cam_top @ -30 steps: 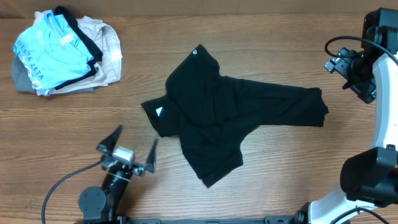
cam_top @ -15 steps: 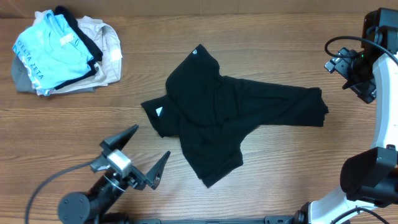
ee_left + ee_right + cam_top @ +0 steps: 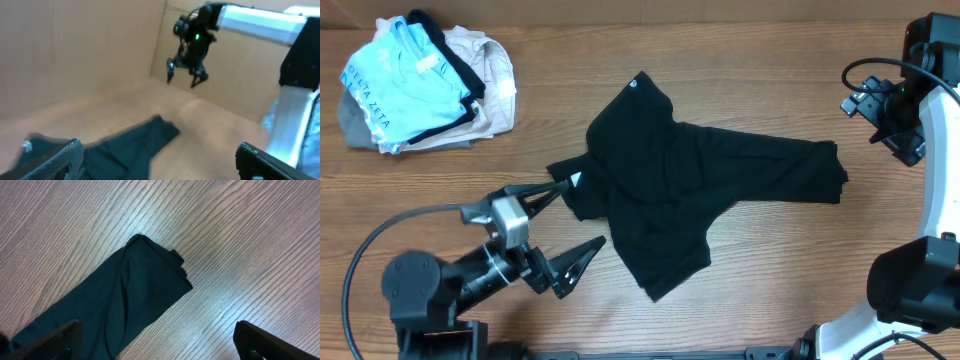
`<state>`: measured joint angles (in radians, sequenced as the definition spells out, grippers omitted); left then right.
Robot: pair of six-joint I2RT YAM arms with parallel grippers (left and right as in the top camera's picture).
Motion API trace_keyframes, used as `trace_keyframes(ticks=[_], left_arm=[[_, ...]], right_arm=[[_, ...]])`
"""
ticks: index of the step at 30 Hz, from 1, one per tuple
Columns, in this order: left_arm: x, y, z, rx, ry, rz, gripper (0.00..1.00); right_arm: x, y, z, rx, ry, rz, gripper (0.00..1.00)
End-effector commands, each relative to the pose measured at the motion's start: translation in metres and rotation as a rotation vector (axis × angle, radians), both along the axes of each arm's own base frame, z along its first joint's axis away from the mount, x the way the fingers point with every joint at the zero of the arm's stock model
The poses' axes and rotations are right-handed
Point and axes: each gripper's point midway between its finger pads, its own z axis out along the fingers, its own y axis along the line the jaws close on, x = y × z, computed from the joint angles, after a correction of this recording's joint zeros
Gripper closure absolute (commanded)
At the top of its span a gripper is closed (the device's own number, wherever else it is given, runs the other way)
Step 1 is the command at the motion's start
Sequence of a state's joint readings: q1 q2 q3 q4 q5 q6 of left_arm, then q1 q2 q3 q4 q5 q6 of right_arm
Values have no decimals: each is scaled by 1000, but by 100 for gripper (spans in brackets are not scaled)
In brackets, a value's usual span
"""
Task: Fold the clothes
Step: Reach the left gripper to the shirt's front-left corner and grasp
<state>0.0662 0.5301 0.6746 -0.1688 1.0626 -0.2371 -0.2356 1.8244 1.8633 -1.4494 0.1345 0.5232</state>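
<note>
The clothes, a black T-shirt (image 3: 680, 180), lie crumpled in the middle of the wooden table, with a white tag (image 3: 576, 179) at the left edge and one long part stretching right. My left gripper (image 3: 584, 212) is open high above the table, its fingers (image 3: 535, 192) spread and holding nothing. Its wrist view shows the shirt (image 3: 125, 145) below and ahead of the left gripper (image 3: 157, 162). My right gripper (image 3: 876, 115) hangs open in the air past the shirt's right end. In its wrist view that end (image 3: 125, 295) lies below the right gripper (image 3: 157, 342).
A pile of other garments sits at the back left: a light blue lettered shirt (image 3: 405, 85) on beige (image 3: 495, 75) and grey (image 3: 355, 120) pieces. The left wrist view shows the right gripper (image 3: 182, 81) raised before a cardboard wall (image 3: 75, 50).
My left arm has swung from the front edge toward the shirt, turning its open gripper to point out over the left edge. The right arm and the shirt have not moved.
</note>
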Motion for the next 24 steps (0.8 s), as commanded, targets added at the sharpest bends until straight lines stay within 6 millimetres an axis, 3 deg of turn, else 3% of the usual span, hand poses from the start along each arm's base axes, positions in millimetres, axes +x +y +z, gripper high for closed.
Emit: trace_keyframes(ticks=[1, 9, 13, 16, 18, 20, 21, 24], left_arm=[[-1, 1, 19, 18, 35, 51, 0], [22, 13, -36, 368, 399, 308, 0], [12, -27, -53, 477, 455, 148, 0], [-15, -70, -58, 470, 485, -90, 0], [-14, -84, -65, 493, 492, -127, 0], [3, -81, -80, 481, 618, 17, 0], [16, -69, -94, 462, 746, 180, 0], [24, -50, -125, 456, 959, 405, 0]], right_arm=[[2, -1, 3, -2, -16, -1, 0], [7, -2, 4, -7, -36, -1, 0], [7, -2, 4, -7, -36, 0, 0], [7, -2, 4, -7, -36, -1, 0], [7, -2, 4, -7, -36, 0, 0], [7, -2, 4, -7, -36, -1, 0], [7, -2, 4, -7, -36, -1, 0], [8, -2, 4, -8, -41, -1, 0]])
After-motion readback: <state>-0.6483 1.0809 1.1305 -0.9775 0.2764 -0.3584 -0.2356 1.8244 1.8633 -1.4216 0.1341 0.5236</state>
